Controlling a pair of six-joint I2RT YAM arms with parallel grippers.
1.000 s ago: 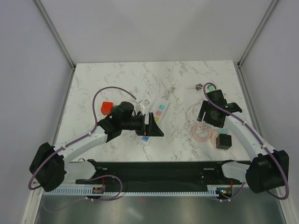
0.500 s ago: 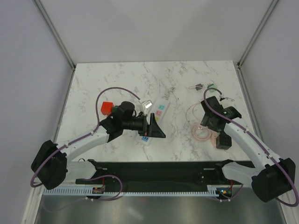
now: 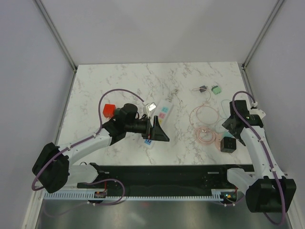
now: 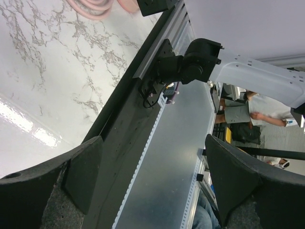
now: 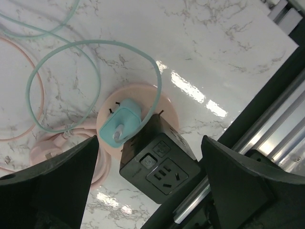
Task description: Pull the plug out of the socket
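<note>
At the middle of the marble table point(image 3: 119, 81), the socket point(image 3: 163, 112) was laid lengthwise, its near end overlapped by the left gripper point(image 4: 152, 162), whose jaws were spread wide on nothing. Well apart, the right gripper point(image 5: 150, 157) was held equally wide above a black cube adapter point(image 5: 159, 164).
</note>
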